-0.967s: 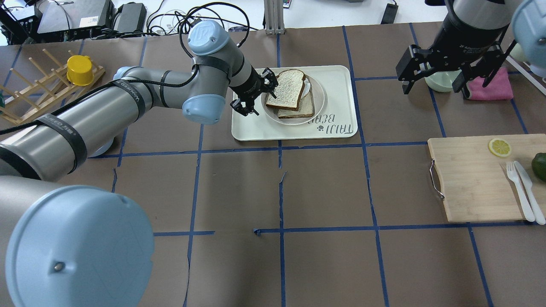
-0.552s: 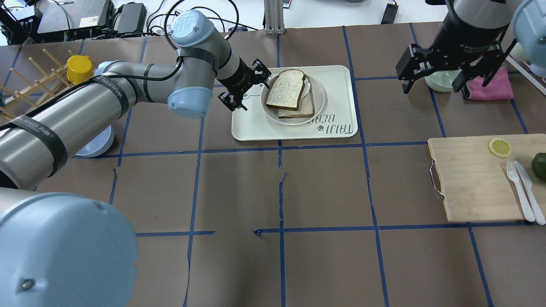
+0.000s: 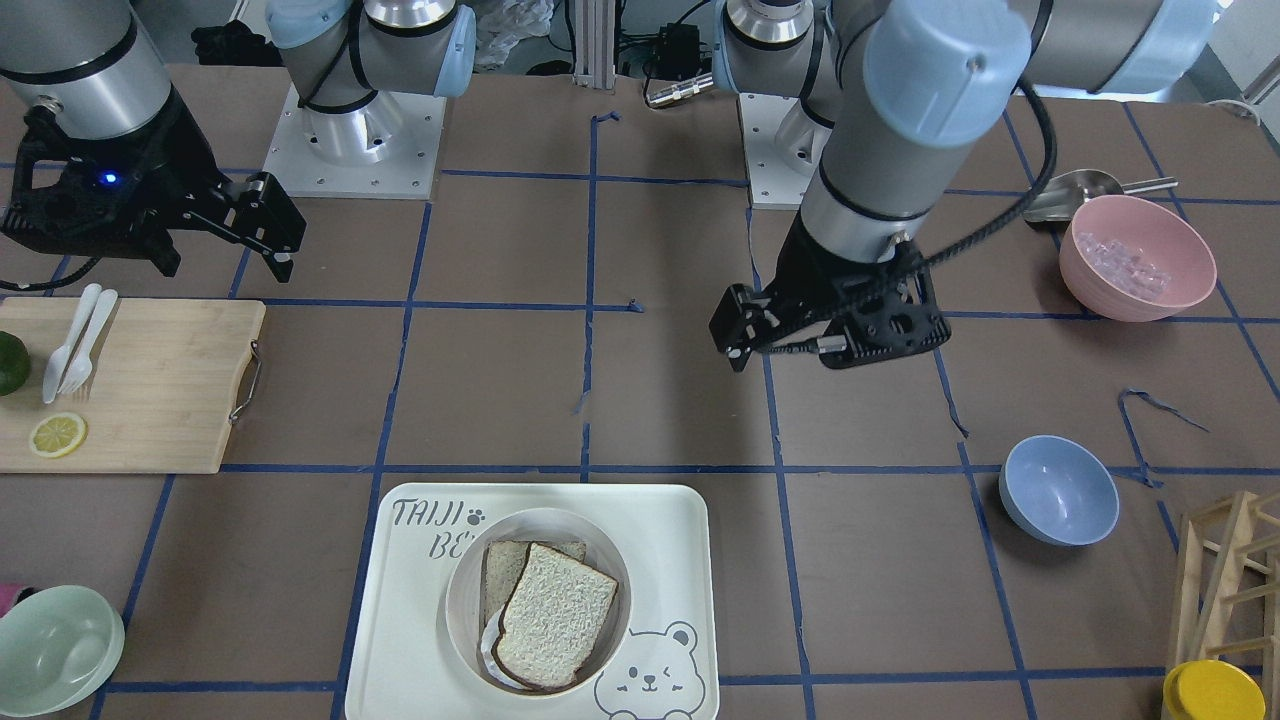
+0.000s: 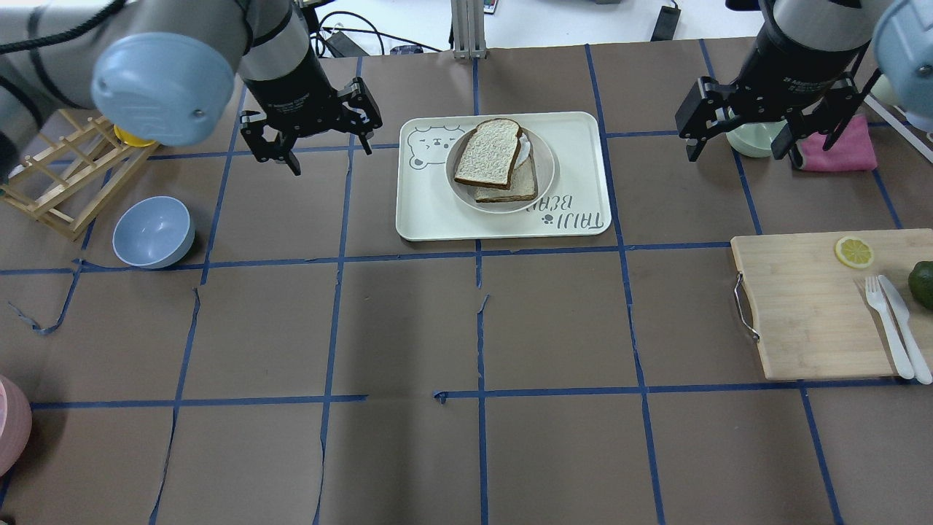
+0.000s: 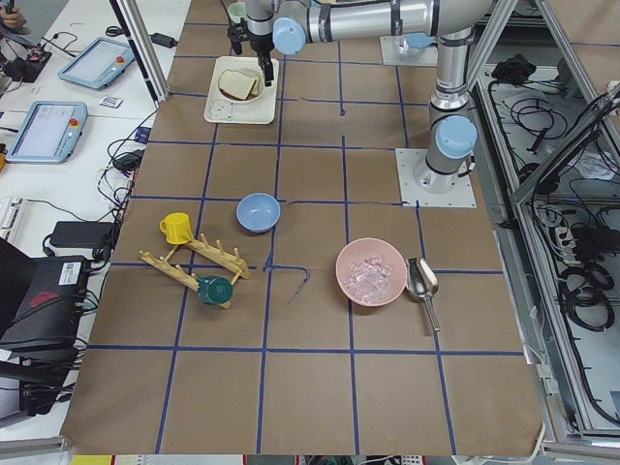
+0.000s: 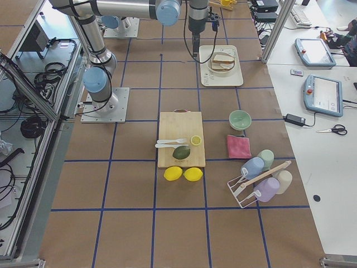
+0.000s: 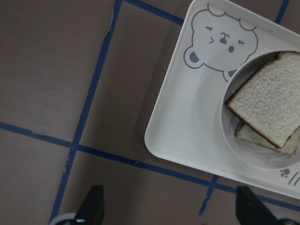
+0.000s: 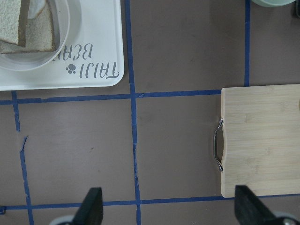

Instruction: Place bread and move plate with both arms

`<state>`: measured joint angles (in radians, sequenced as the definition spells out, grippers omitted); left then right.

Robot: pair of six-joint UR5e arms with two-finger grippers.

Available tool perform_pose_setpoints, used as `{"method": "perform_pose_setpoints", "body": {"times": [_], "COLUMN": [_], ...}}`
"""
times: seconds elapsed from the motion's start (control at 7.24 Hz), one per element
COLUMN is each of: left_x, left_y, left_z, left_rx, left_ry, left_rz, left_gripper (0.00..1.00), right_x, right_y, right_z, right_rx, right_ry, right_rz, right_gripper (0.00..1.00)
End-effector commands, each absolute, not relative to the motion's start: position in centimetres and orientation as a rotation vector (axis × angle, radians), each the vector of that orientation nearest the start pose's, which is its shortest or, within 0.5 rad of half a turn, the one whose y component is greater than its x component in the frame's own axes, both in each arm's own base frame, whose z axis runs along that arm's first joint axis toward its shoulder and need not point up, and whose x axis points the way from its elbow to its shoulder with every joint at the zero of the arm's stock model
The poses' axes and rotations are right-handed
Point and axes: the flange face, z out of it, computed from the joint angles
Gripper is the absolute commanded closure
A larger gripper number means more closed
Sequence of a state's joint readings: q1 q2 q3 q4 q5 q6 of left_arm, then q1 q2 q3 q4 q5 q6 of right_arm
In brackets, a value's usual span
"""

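Overhead exterior: left end effector [image 4: 328, 157] and right end effector [image 4: 736, 154] gape wide, empty. Stiff, slick-looking plate [image 4: 547, 179]: pinch opposite rim edges; bread [image 4: 488, 154] likely soft, light.

Overhead view: the bread [image 4: 490, 154] covers most of the smaller slice [image 4: 514, 189] beneath it, and we cannot identify the white scrap [image 4: 522, 146] peeking out at their edge. The left arm's joint cap [image 4: 164, 87] hides most of the yellow cup [image 4: 133, 137]. Wrist views: the plate [image 7: 225, 124] is cut by the right edge in the left one, by the top edge in the right one; of the left gripper [image 7: 172, 207] and right gripper [image 8: 171, 207] we see only fingertips at the bottom edge. Side views: the slices are too small to separate.
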<state>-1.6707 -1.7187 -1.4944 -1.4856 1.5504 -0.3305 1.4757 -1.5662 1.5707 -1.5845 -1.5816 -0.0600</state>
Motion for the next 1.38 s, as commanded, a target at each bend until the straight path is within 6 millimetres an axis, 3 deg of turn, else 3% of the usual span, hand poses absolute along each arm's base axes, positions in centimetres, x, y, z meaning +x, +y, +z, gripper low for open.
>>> {"method": "perform_pose_setpoints", "body": {"times": [0.0, 0.28, 0.55, 0.83, 1.24], "left_x": [-17.6, -17.4, -17.4, -16.7, -14.4], "left_y": [-47.3, -47.9, -47.6, -47.9, -48.6], "left_z": [51.5, 53.0, 52.7, 52.8, 52.8], "left_rx": [-0.105, -0.059, -0.025, 0.114, 0.051], "left_ry": [3.087, 3.125, 3.119, 3.102, 3.114], "left_rz": [-0.002, -0.117, -0.111, -0.124, -0.12], "left_gripper": [0.0, 0.0, 0.0, 0.0, 0.0], "right_x": [8.5, 8.5, 8.5, 8.5, 8.5], "right_y": [-50.5, -50.5, -50.5, -50.5, -50.5], "right_z": [48.7, 48.7, 48.7, 48.6, 48.6], "right_rx": [0.056, 0.058, 0.056, 0.056, 0.053], "right_ry": [3.151, 3.152, 3.152, 3.152, 3.154], "right_rz": [-0.013, -0.013, -0.013, -0.011, -0.008], "right_gripper": [0.0, 0.0, 0.0, 0.0, 0.0]}}
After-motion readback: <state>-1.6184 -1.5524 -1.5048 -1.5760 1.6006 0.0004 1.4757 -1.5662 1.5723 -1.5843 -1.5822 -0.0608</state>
